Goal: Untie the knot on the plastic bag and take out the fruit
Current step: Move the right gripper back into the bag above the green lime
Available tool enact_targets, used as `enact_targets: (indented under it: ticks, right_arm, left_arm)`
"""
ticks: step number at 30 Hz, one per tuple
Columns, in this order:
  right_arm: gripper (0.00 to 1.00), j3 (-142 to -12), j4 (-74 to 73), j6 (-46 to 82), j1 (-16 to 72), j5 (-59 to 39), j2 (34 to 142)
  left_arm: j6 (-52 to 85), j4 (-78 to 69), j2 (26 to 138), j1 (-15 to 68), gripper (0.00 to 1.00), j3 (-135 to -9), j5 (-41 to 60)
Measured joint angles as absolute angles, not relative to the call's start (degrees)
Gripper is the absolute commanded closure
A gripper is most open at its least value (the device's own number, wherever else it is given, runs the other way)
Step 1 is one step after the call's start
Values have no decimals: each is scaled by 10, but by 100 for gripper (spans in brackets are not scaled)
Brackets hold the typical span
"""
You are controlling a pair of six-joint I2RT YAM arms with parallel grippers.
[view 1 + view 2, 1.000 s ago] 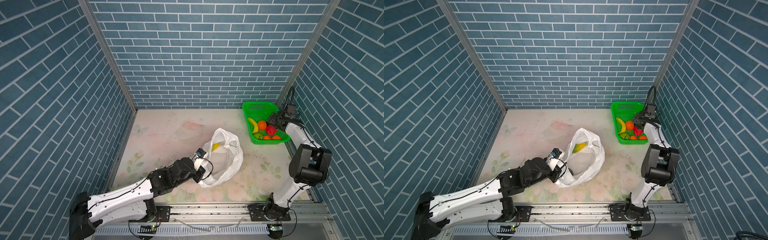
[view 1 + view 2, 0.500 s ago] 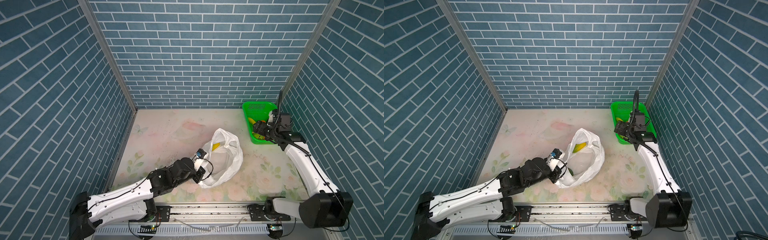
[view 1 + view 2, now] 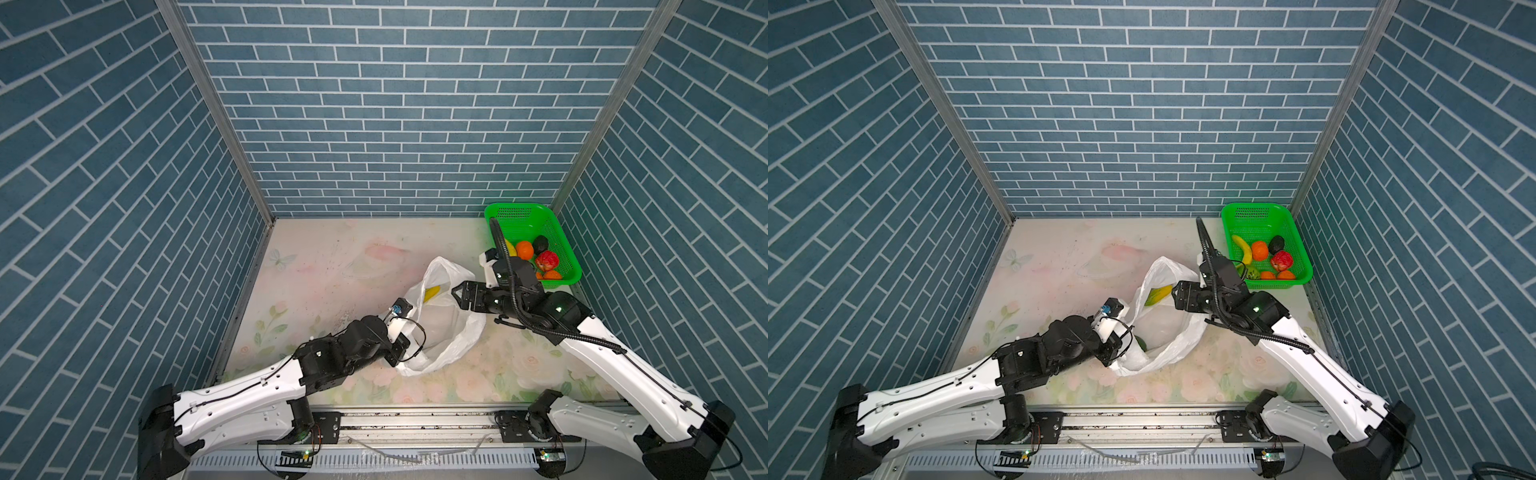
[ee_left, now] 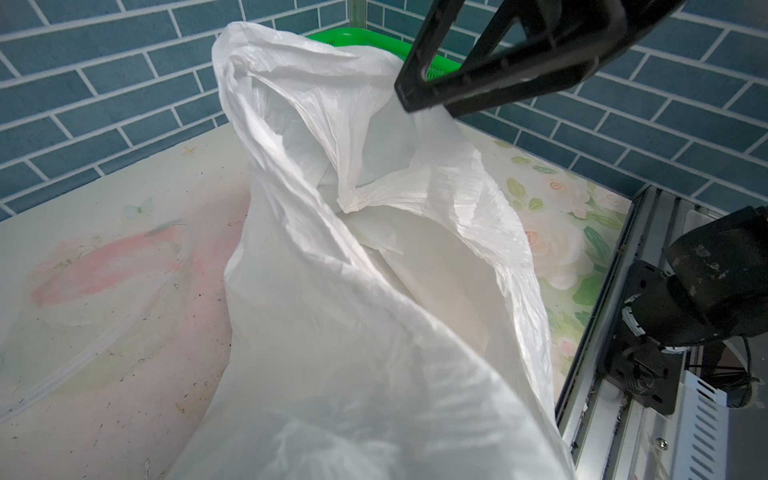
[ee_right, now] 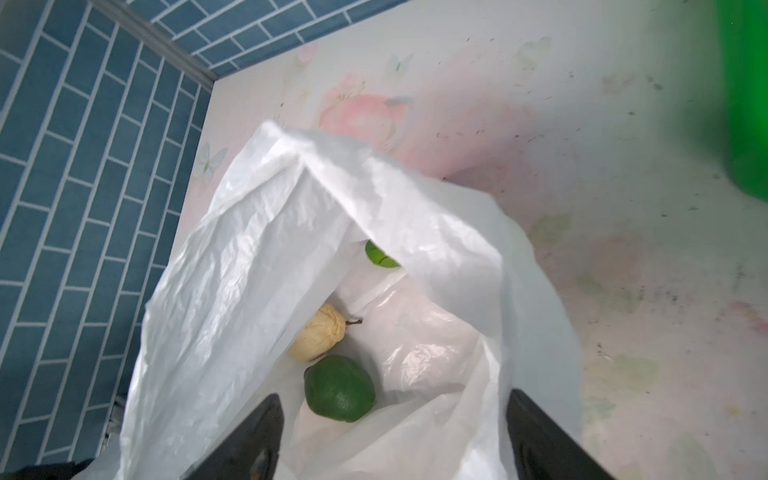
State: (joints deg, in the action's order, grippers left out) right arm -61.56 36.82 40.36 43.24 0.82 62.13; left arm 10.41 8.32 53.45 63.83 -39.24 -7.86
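Note:
The white plastic bag (image 3: 449, 332) (image 3: 1167, 328) lies on the table with its mouth gaping; the knot is not in view. My left gripper (image 3: 400, 352) (image 3: 1113, 354) is shut on the bag's near-left edge, and the film (image 4: 353, 291) hides its jaws. My right gripper (image 3: 456, 296) (image 3: 1177, 297) hangs open over the bag's right rim, nothing between its fingers (image 5: 257, 436). Inside the bag lie fruit: a green avocado (image 5: 340, 388), a cream-white one (image 5: 318, 332), and a yellow-green mango (image 3: 432, 293) (image 3: 1158, 294).
A green mesh basket (image 3: 515, 206) (image 3: 1254, 206) stands at the back right corner against the wall. It holds an orange tangerine (image 3: 525, 249), a bumpy red fruit (image 3: 547, 260), a dark avocado (image 3: 541, 242) and a banana (image 3: 1244, 249). Brick walls close in three sides.
My right arm has swung from the basket leftward to the bag's mouth, its gripper open. The left arm and the bag have stayed put.

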Motion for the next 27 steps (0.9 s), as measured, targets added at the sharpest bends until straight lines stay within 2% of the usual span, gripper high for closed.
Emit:
enact_targets:
  ticks: [4, 11, 27]
  right_arm:
    - [17, -615, 338, 416, 481, 26, 666]
    - [19, -609, 286, 429, 515, 48, 714]
    - [20, -697, 388, 464, 553, 88, 670]
  left_arm:
    - [102, 83, 533, 638, 100, -392, -80]
    - [98, 83, 532, 638, 100, -392, -87]
    - [97, 85, 531, 638, 100, -398, -94]
